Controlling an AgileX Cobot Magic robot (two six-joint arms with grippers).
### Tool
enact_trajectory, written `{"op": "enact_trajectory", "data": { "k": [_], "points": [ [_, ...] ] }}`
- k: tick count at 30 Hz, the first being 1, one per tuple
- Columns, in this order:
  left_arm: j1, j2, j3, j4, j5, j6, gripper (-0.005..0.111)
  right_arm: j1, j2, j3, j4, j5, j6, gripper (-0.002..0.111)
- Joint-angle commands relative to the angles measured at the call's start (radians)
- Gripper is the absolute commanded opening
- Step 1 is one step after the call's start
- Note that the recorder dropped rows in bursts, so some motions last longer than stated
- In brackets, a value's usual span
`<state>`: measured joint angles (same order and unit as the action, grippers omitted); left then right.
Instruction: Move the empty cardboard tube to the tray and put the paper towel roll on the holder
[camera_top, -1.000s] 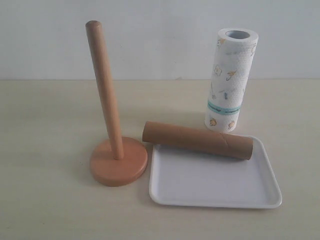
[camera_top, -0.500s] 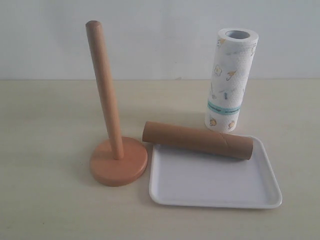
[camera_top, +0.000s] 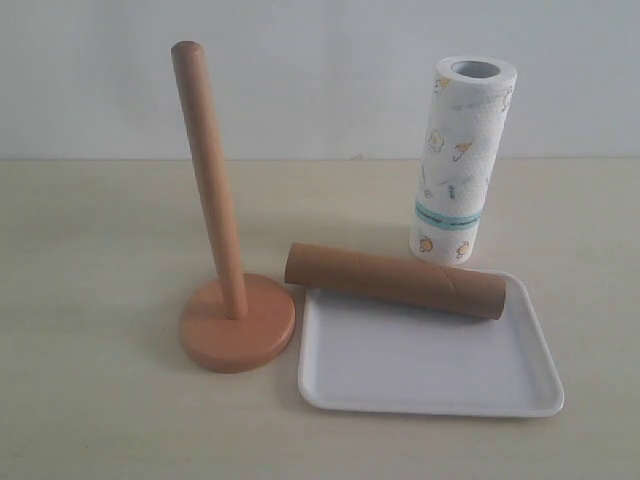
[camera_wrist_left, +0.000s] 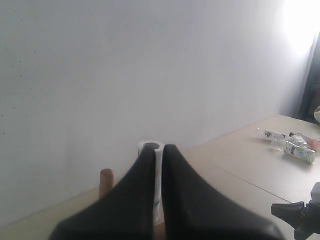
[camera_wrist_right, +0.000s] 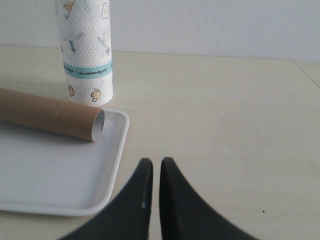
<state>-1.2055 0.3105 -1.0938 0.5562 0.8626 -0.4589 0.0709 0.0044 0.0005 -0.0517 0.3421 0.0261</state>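
Observation:
The brown cardboard tube (camera_top: 395, 280) (camera_wrist_right: 47, 113) lies across the far edge of the white tray (camera_top: 430, 375) (camera_wrist_right: 50, 175), one end sticking out past the tray's left rim. Behind the tray the printed paper towel roll (camera_top: 460, 160) (camera_wrist_right: 85, 50) (camera_wrist_left: 158, 170) stands upright. The wooden holder (camera_top: 215, 200) stands bare to the left, with its post top (camera_wrist_left: 106, 181) showing in the left wrist view. Neither gripper shows in the exterior view. My left gripper (camera_wrist_left: 158, 148) is shut and empty, well back from the things. My right gripper (camera_wrist_right: 153, 162) is shut and empty over bare table beside the tray.
In the left wrist view, plastic bottles (camera_wrist_left: 290, 145) lie on a neighbouring table and my black right gripper shows at the right edge. A white wall runs behind the beige table (camera_top: 100, 260).

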Motion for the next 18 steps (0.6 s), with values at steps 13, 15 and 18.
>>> {"op": "enact_trajectory", "data": {
  "k": [13, 15, 18],
  "points": [
    [0.445, -0.043, 0.36, 0.058, -0.452, -0.008, 0.004, -0.002, -0.004, 0.0, -0.006, -0.009, -0.003, 0.005],
    [0.623, -0.064, 0.484, 0.024, -0.639, -0.054, 0.004, -0.002, -0.004, 0.0, -0.006, -0.009, -0.003, 0.005],
    [0.814, -0.076, 0.618, -0.045, -0.674, -0.202, 0.004, -0.002, -0.004, 0.0, -0.006, -0.009, -0.003, 0.005]
  ]
}}
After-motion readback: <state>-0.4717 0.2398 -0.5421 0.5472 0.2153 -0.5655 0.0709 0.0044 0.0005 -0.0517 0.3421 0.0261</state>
